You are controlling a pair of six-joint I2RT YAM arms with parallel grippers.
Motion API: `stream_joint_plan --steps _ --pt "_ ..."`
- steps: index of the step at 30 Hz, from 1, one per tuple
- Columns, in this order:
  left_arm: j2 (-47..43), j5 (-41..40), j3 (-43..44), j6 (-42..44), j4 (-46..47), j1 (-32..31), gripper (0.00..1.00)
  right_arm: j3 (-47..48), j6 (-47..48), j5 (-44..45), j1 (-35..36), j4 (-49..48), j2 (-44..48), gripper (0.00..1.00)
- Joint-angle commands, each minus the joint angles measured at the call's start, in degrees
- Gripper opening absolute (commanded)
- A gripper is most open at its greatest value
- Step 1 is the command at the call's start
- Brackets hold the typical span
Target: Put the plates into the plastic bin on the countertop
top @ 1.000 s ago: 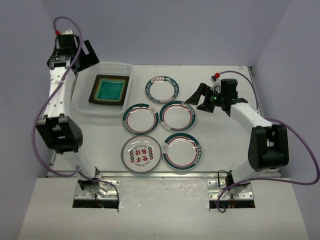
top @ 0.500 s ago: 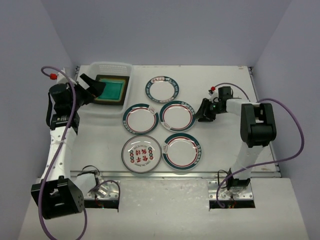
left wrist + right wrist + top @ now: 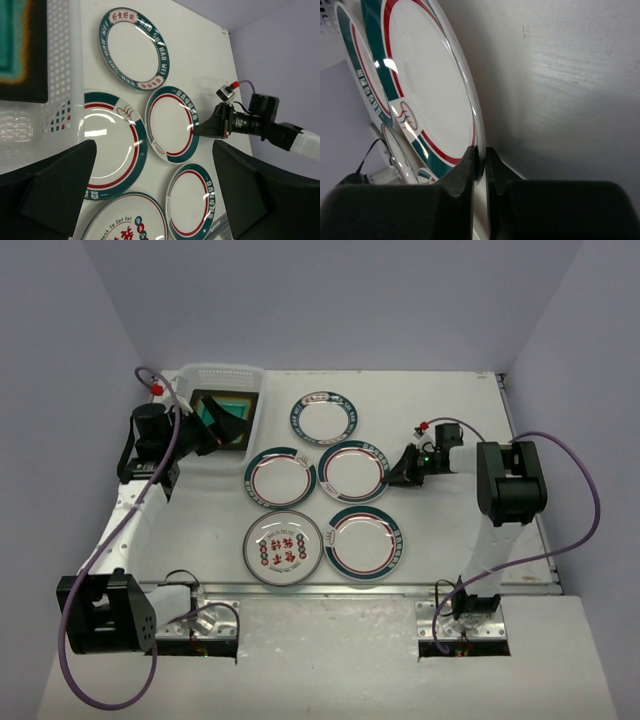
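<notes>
Several round white plates with teal rims and red rings lie on the countertop (image 3: 450, 540). My right gripper (image 3: 393, 475) (image 3: 480, 162) is shut on the right rim of the middle-right plate (image 3: 353, 471) (image 3: 430, 90), its fingers pinching the rim's edge. A square dark-brown plate with a teal centre (image 3: 222, 405) (image 3: 15, 45) lies in the plastic bin (image 3: 225, 373) (image 3: 60, 75). My left gripper (image 3: 222, 430) (image 3: 155, 145) hangs open and empty over the bin's right side, partly hiding the square plate.
Other plates: back (image 3: 323, 418), middle-left (image 3: 281, 478), front-left with red characters (image 3: 283, 548), front-right (image 3: 366, 541). The middle plates lie almost touching. Purple walls enclose the table on three sides. A metal strip runs along the front edge (image 3: 330, 590).
My right gripper has moved down to the middle-right plate and shut on its rim. The left arm swung from the back-left corner to over the bin, still open.
</notes>
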State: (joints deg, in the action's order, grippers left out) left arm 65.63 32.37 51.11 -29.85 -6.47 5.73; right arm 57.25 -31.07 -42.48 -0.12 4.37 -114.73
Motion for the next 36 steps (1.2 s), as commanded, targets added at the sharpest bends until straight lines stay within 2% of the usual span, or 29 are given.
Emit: stream_joint_plan --steps 1,5,11,14,16,19,23,26,28,29,30,31,33,35,36 --pt "-2.15 2.14 1.77 0.23 2.54 -2.53 1.00 -3.63 -6.28 -2.78 -2.37 -8.64 1.99 0.01" --pt "-2.06 -1.68 6.09 3.76 -3.03 -8.84 1.00 -7.32 -9.45 -2.12 -4.62 -9.11 10.82 0.00" --pt "0.23 -9.06 7.03 2.57 -3.18 -16.99 1.00 -7.22 -8.90 -1.09 -5.42 -5.10 20.72 0.00" --pt "3.65 -13.12 7.44 1.35 -0.02 -23.31 1.00 -6.56 -9.28 -3.62 -5.13 -5.05 24.71 0.00" --pt "7.21 -12.82 9.68 0.80 1.73 -26.04 1.00 -6.79 -10.12 -9.43 -4.76 -7.49 26.97 0.00" --pt "12.13 -9.68 12.64 0.65 3.66 -27.27 1.00 -7.93 -12.74 -16.23 -4.09 -12.98 28.53 0.00" --pt "14.15 -7.66 13.65 0.59 7.86 -28.21 1.00 -8.64 -15.71 -22.96 -0.45 -19.26 31.90 0.00" --pt "15.78 -9.37 14.33 1.57 6.72 -28.73 0.92 -8.90 -19.99 -24.55 2.14 -24.19 33.13 0.00" --pt "15.84 -10.37 13.88 2.27 4.15 -28.76 0.79 -8.08 -20.65 -24.67 3.23 -24.69 33.06 0.00" --pt "15.80 -10.27 13.54 2.40 4.41 -28.76 0.63 -7.73 -20.95 -24.67 3.54 -24.90 32.88 0.00" --pt "15.54 -10.00 13.27 2.27 4.81 -28.76 0.25 -7.47 -21.49 -24.67 4.07 -25.83 32.68 0.00" --pt "15.43 -9.32 13.22 2.18 5.26 -28.76 0.10 -7.10 -22.15 -24.41 4.42 -26.37 32.39 0.00" --pt "14.98 -7.82 13.22 2.24 6.75 -28.76 0.00 -6.56 -22.71 -23.73 5.02 -26.94 31.79 0.00" --pt "12.87 -8.61 12.96 1.77 8.98 -28.76 0.00 -6.68 -24.87 -23.20 5.13 -28.61 31.02 0.22" --pt "12.17 -11.93 13.11 1.66 8.68 -28.72 0.00 -7.17 -25.39 -22.61 5.10 -29.58 30.52 0.39"
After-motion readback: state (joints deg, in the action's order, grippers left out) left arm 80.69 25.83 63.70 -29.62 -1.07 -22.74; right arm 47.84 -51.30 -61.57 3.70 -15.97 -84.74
